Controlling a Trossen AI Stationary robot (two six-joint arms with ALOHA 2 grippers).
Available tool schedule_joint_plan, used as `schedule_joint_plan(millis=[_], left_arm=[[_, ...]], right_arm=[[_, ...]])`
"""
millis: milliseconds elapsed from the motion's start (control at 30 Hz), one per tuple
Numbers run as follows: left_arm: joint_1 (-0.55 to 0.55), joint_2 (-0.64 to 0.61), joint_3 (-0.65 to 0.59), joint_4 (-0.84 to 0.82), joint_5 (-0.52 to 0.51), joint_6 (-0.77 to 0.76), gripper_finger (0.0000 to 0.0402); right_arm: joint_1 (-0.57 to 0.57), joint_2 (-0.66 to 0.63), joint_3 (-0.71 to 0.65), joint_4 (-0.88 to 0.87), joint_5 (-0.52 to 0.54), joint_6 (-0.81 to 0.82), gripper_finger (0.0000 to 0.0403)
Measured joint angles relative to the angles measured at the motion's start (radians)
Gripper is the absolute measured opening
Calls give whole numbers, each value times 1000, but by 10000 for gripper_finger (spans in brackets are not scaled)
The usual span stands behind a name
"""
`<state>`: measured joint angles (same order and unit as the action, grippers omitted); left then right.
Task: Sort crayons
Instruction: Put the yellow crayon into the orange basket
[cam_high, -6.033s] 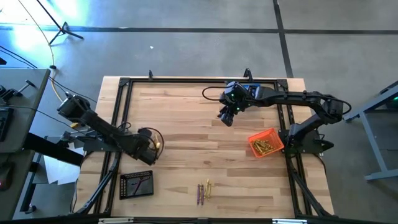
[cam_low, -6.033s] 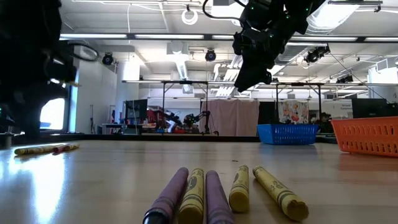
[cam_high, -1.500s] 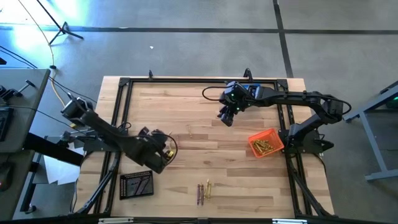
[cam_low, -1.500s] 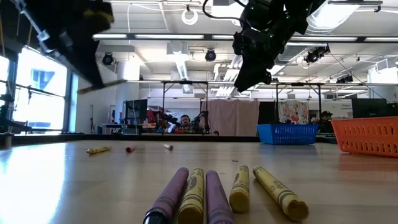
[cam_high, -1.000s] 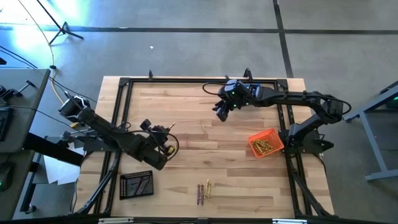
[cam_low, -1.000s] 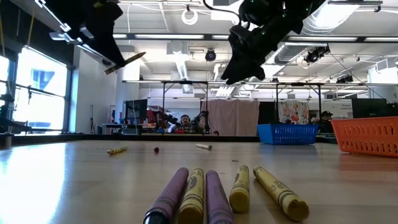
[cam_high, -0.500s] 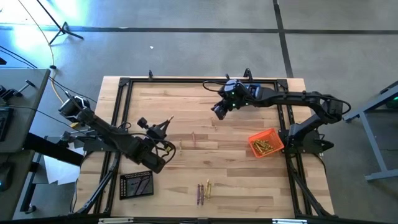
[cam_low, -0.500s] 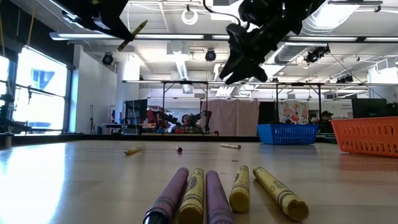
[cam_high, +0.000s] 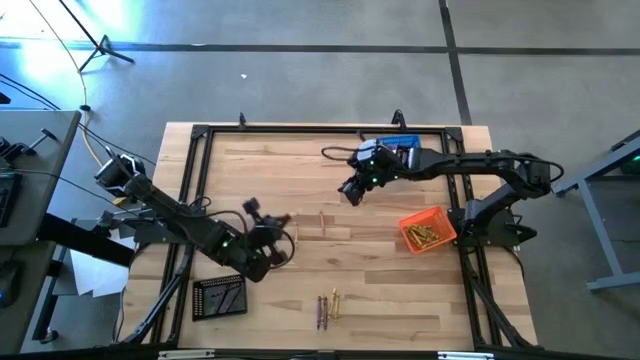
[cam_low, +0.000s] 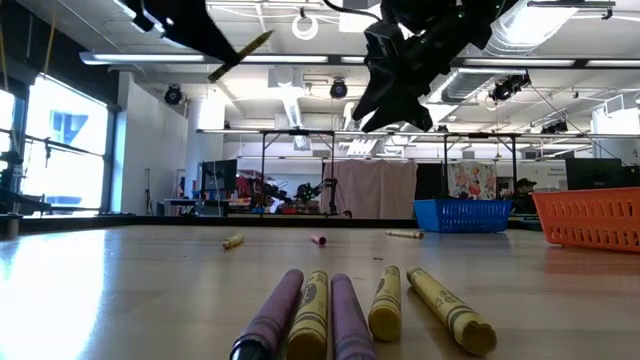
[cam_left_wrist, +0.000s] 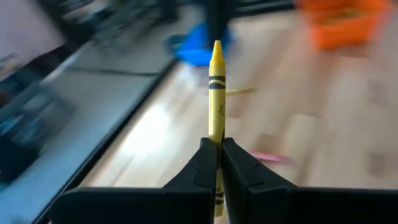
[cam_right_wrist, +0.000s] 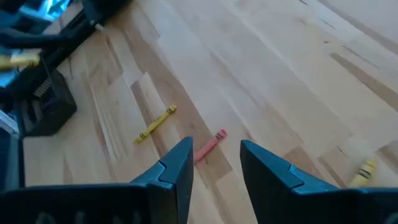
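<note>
My left gripper (cam_high: 272, 222) hovers over the table's left middle, shut on a yellow crayon (cam_left_wrist: 216, 87). In the low view that crayon (cam_low: 240, 55) shows high above the wood. My right gripper (cam_high: 348, 192) hangs open above mid-table, its fingers (cam_right_wrist: 180, 165) above a red crayon (cam_right_wrist: 208, 146) that lies flat. Two yellow crayons (cam_right_wrist: 157, 124) (cam_right_wrist: 364, 169) also lie loose on the table. Several purple and yellow crayons (cam_low: 350, 310) lie side by side at the near edge. My left gripper pinches the yellow crayon's blunt-end half (cam_left_wrist: 217, 144) between its two fingers. The crayon lies across the fingers. Its pointed tip (cam_left_wrist: 216, 46) sticks up above them, leaning toward the table's right. It is lifted clear of the table.
An orange basket (cam_high: 425, 232) holding yellow crayons stands at the right. A blue basket (cam_high: 398, 148) is at the far edge behind the right arm. A black basket (cam_high: 220, 296) sits at the near left. A black frame (cam_high: 200, 135) runs along the table's edges.
My left gripper has carried the yellow crayon toward the table's right and rolled, so the crayon now points more to the right. My right gripper has shifted a little toward the table's left and near edge. The loose mid-table crayons show farther right in the low view.
</note>
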<state>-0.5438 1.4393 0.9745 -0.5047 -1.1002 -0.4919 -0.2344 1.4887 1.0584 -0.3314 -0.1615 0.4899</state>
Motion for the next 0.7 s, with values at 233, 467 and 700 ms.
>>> schedule_joint_plan(millis=[233,467,700], left_arm=[[12,1,-30,320,301,509,0],[125,1,-121,656,429,684,0],[290,1,-199,1061,515,836,0]], right_arm=[[247,0,0,10,265,-5,119],[485,-18,1,-41,681,50,119],[535,-86,1,-44,961,-23,119]])
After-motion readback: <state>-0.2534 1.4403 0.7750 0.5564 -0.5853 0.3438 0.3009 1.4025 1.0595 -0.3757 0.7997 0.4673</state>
